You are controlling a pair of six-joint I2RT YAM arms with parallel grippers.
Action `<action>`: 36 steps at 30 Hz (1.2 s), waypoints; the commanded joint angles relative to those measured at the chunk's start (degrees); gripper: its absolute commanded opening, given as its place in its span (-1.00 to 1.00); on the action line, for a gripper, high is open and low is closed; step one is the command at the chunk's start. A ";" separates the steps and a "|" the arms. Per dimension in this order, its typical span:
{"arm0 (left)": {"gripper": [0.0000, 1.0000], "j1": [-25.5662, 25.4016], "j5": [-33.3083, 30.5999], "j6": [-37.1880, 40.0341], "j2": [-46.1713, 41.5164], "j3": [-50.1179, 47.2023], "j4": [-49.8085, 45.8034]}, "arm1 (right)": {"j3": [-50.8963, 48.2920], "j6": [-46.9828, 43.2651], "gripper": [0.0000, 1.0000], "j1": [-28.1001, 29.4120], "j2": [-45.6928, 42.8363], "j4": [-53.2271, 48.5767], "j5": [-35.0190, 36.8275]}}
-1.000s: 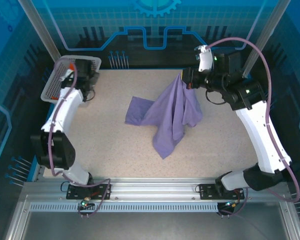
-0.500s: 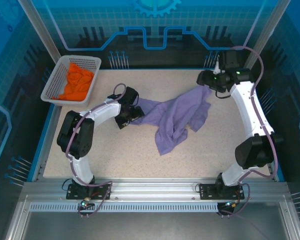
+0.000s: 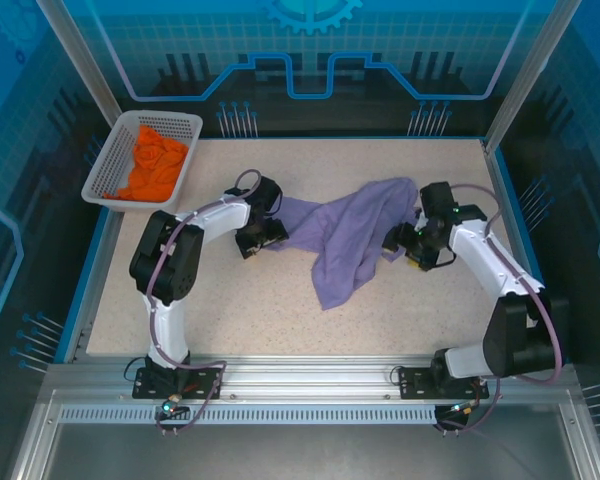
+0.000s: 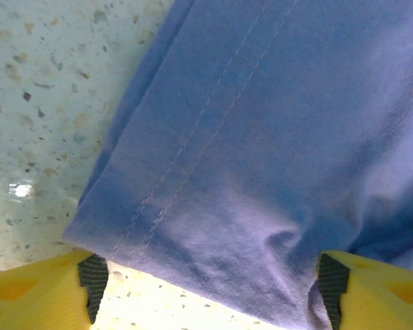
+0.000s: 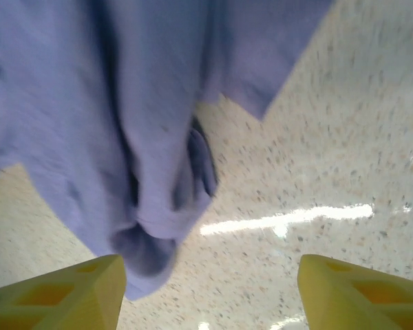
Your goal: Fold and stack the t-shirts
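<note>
Purple shirt (image 3: 350,235) crumpled on counter (image 3: 230,300); left fingers (image 4: 34,292) wide astride its hem, right fingers (image 5: 55,292) wide at its other edge; orange shirt (image 3: 152,165) bunched in basket (image 3: 105,160)

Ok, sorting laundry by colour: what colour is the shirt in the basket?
The shirt is bright orange, top view.

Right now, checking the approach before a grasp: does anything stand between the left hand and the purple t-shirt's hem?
Nothing visible does. The left hand is open, and the hem of the purple t-shirt lies directly between its fingers on the table. The white basket with the orange t-shirt sits away at the far left corner.
</note>
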 commanded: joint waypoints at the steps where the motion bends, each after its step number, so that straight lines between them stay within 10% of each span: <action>1: 0.49 1.41 0.59 0.21 2.60 2.82 1.50 | -1.62 1.88 0.19 2.76 1.86 4.69 -5.44; 9: -0.59 3.93 0.77 2.98 7.32 6.34 3.59 | 2.89 0.17 0.16 11.68 13.98 8.07 -8.54; 12: -1.00 4.58 0.97 3.47 7.97 7.66 3.57 | 5.83 -0.31 -0.18 12.46 18.72 6.49 -7.37; 20: -1.00 6.72 -0.84 4.95 -0.76 8.24 5.93 | 12.03 -2.09 -1.00 11.83 16.19 4.52 -7.18; 36: -1.00 11.94 -15.13 7.57 -27.32 13.08 15.09 | 32.59 -1.14 -1.00 -0.84 -0.07 7.19 -8.96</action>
